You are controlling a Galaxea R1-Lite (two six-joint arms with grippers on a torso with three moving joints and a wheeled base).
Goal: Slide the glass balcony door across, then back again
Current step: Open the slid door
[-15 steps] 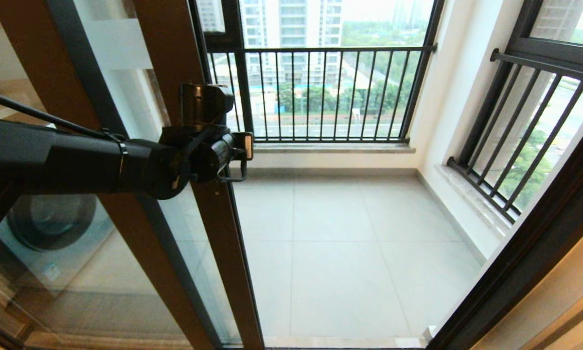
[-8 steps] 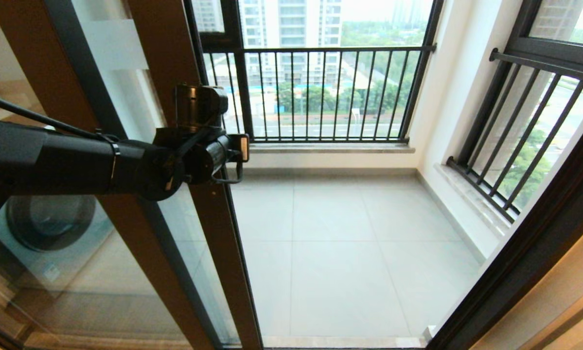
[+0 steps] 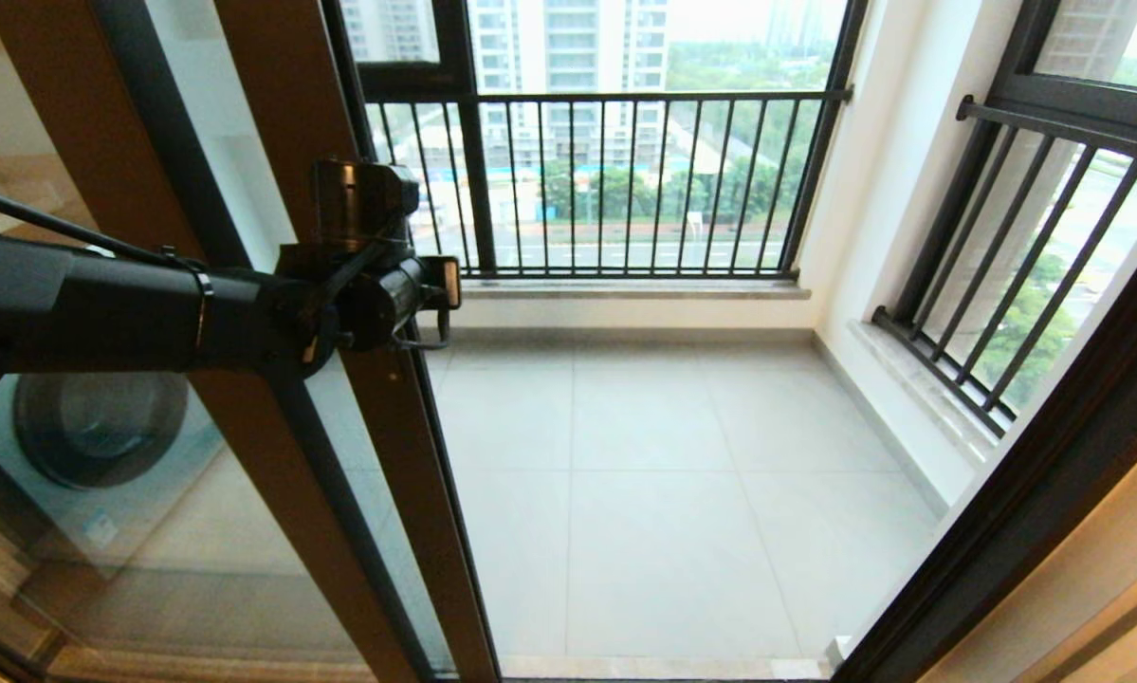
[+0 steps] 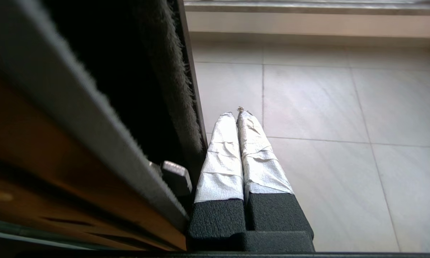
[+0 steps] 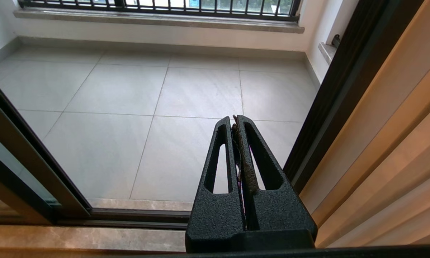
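The glass balcony door (image 3: 378,455) has slid further left since a second ago, widening the opening onto the balcony. Its upright stile stands immediately left of the left gripper (image 4: 236,118), whose taped fingers are clenched empty against the door's edge. The right gripper (image 5: 236,123), also pressed closed, hangs parked near the opposite jamb.

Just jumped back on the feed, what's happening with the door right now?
The left end effector, fingers shut, is pressed against the free edge of the glass balcony door and has been pushing it leftward over the last second, widening the opening onto the tiled balcony floor. It grips nothing; the closed fingers just bear on the door's edge. The right end effector hangs shut and idle near the right side of the doorway.
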